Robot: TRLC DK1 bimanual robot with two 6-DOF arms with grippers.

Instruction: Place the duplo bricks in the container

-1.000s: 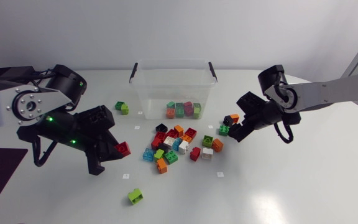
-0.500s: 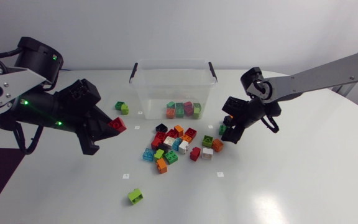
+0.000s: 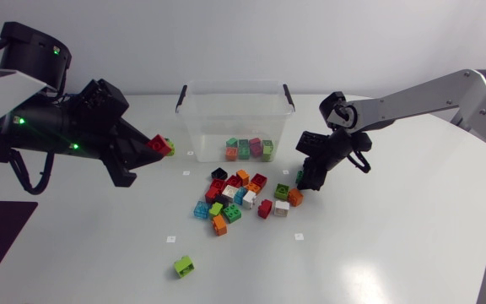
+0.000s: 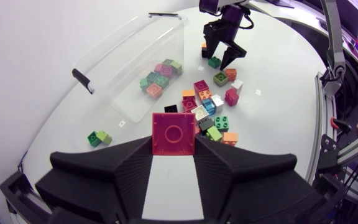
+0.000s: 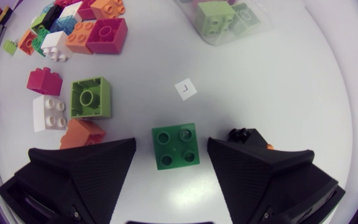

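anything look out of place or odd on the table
Only strays: one lime green brick lies alone, well apart from the main pile beside the container, and a green pair sits off by itself too. Nothing looks spilled or damaged.

we see a white table (image 3: 395,245) with a curved edge. small white paper squares (image 3: 171,239) lie flat on it, well apart from each other. one square (image 5: 184,88) in the right wrist view bears a small dark corner-shaped mark.

white table (image 3: 386,249), clear container (image 3: 199,135), scattered duplo bricks (image 3: 241,196) (lime one (image 3: 184,267) apart)
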